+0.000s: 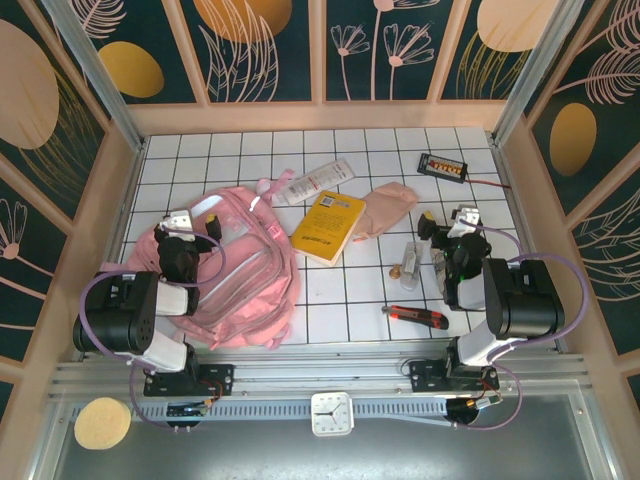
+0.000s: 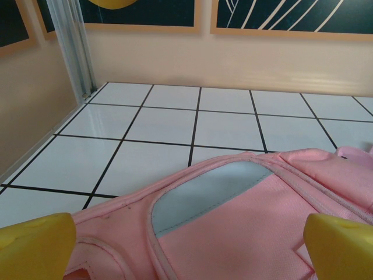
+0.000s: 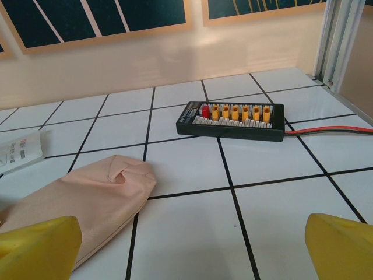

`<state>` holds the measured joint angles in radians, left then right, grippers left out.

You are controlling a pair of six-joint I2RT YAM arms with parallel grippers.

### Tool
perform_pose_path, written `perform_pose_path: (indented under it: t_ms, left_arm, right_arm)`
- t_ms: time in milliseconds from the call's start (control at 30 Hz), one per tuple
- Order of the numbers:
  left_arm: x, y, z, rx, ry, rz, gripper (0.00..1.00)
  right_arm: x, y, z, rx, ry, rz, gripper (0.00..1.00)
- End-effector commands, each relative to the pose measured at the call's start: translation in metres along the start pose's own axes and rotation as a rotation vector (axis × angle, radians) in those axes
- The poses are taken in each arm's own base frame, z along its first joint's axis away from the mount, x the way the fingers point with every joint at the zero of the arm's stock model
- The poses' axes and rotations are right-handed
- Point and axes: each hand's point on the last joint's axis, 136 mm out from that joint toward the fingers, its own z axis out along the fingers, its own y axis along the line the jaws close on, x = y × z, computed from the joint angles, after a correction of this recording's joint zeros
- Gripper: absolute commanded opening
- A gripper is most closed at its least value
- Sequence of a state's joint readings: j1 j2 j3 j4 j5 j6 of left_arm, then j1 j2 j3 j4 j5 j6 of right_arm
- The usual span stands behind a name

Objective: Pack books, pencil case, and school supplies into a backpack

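Backpack (image 1: 243,285), soft rumpled pink fabric

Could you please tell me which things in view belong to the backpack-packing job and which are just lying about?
For the job:
pink backpack
yellow book
pale-pink pencil case
long white printed item
small silvery pieces

Just lying about:
black wired box
white clock
yellow disc

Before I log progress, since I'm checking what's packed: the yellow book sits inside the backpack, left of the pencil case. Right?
Not quite. The top external view shows the yellow book lying on the table, outside the backpack, left of the pencil case.
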<state>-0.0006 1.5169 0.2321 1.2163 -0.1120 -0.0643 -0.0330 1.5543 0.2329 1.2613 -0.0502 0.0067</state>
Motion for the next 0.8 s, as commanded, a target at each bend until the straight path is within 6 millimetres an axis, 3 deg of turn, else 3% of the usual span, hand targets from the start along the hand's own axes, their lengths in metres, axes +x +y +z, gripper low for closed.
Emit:
perform_pose_path:
  t_ms: [0,67,167,400,500,600,667,767]
  left_arm:
    - [-0.015,-0.001,0.004,0.009,-0.044,-0.022,0.99]
    - [-0.021,0.004,0.006,-0.028,-0.032,-0.039,0.99]
    - [-0.037,0.032,0.015,-0.213,0.046,-0.091,0.99]
    - [-0.069,0.052,0.009,-0.393,0.196,-0.251,0.99]
    - [-0.072,0.031,0.008,-0.3,0.301,-0.32,0.99]
    - [-0.071,0.0,0.002,-0.139,0.367,-0.398,0.99]
    - [-0.069,-0.016,-0.007,-0.089,0.401,-0.401,0.99]
    - [-0.075,-0.045,-0.023,-0.002,0.447,-0.313,0.99]
  right_arm:
    - [-0.01,-0.004,-0.002,0.019,-0.046,0.012,0.99]
    - [-0.015,-0.01,0.001,0.057,-0.028,0.024,0.99]
    - [-0.033,-0.015,0.008,0.103,0.029,0.061,0.99]
    - [-0.074,-0.021,0.01,0.209,0.23,0.255,0.99]
    - [-0.098,-0.007,0.003,0.168,0.287,0.364,0.99]
    - [-0.121,0.026,-0.003,0.047,0.35,0.448,0.98]
    - [-0.129,0.052,-0.008,-0.02,0.401,0.489,0.96]
    - [-0.133,0.106,-0.014,-0.147,0.5,0.52,0.95]
